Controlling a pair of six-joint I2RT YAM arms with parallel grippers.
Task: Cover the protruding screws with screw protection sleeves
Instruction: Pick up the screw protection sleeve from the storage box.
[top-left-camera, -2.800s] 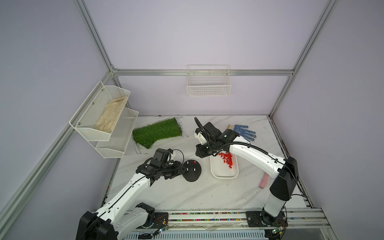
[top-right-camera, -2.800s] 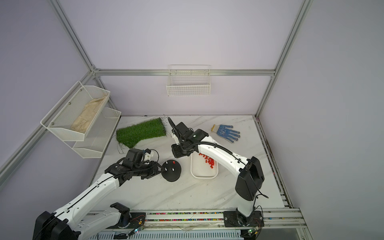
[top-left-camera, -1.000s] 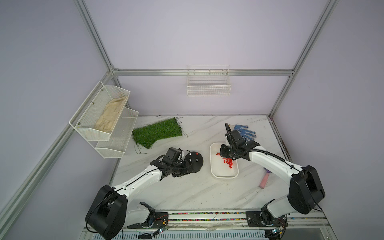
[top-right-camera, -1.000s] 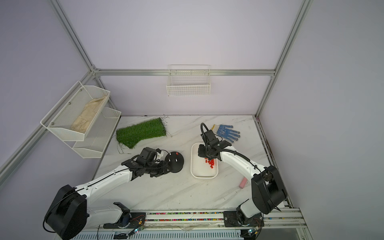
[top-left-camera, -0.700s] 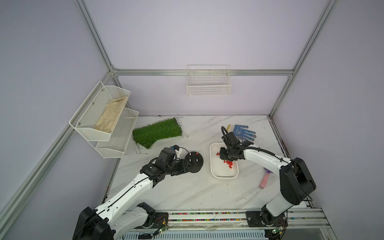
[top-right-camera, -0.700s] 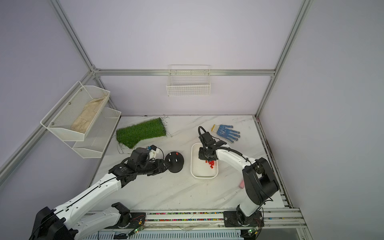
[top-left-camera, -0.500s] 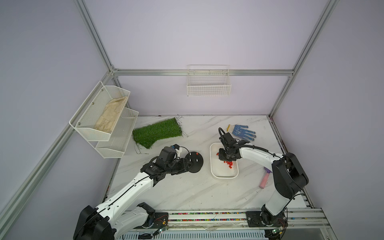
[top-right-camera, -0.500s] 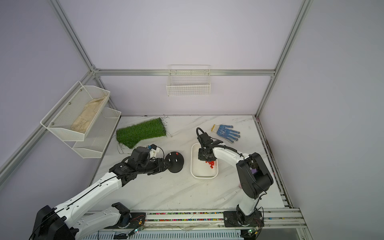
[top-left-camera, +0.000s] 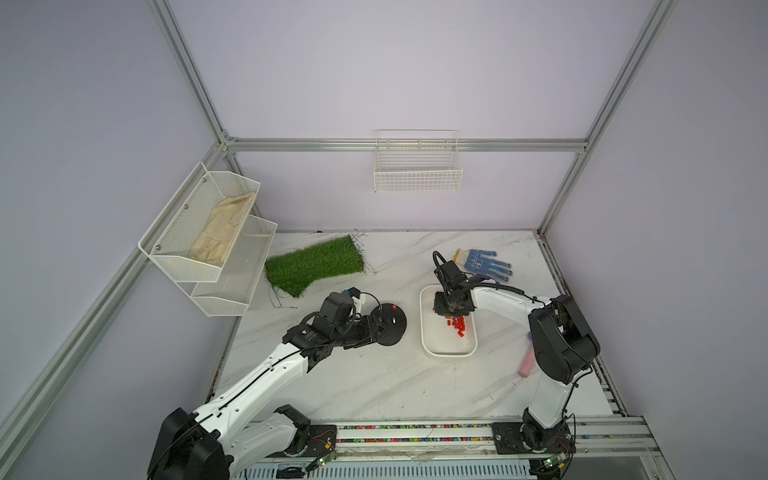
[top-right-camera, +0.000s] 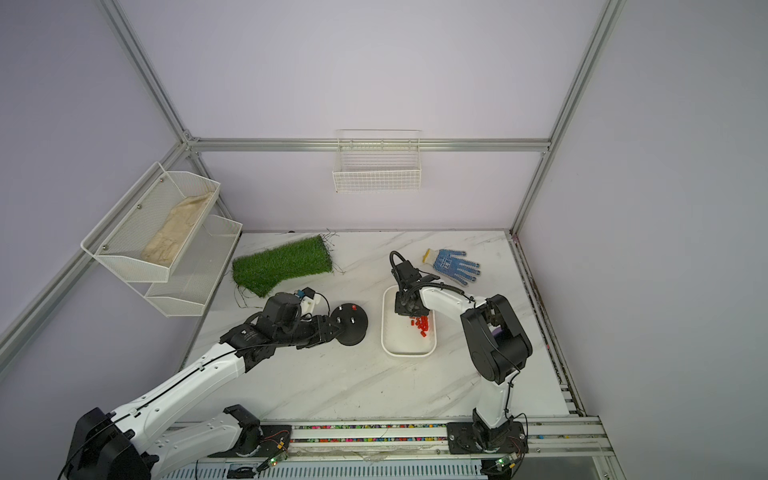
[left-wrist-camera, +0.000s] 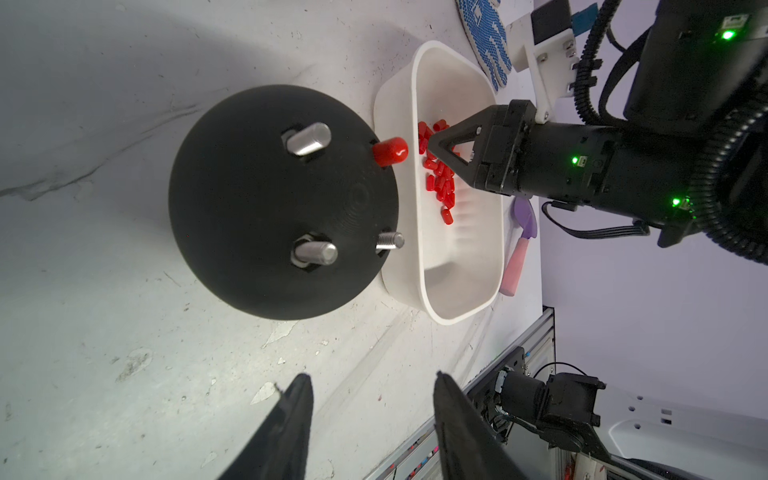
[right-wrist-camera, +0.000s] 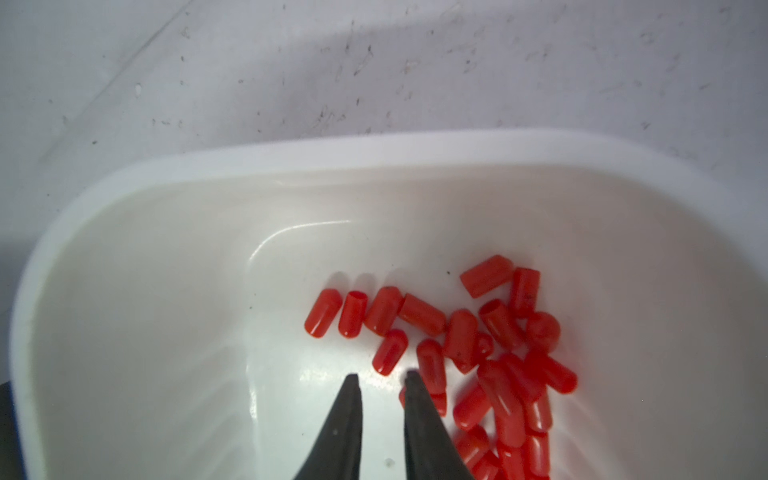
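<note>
Our right gripper (right-wrist-camera: 381, 376), jaws slightly apart and empty, hangs inside the white oval plastic tray (right-wrist-camera: 374, 150) over crowded small red plastic sleeves (right-wrist-camera: 419, 313) and may pinch two, while our open, empty left gripper (left-wrist-camera: 372, 375) leaves the black domed base (left-wrist-camera: 249, 208) of silvery metal screws (left-wrist-camera: 309, 139), just beside the tray, unbraced.

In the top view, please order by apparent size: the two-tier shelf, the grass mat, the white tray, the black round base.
In a top view:
1. Two-tier shelf.
2. Grass mat and white tray: about alike, not ranked.
3. Black round base, smallest.
</note>
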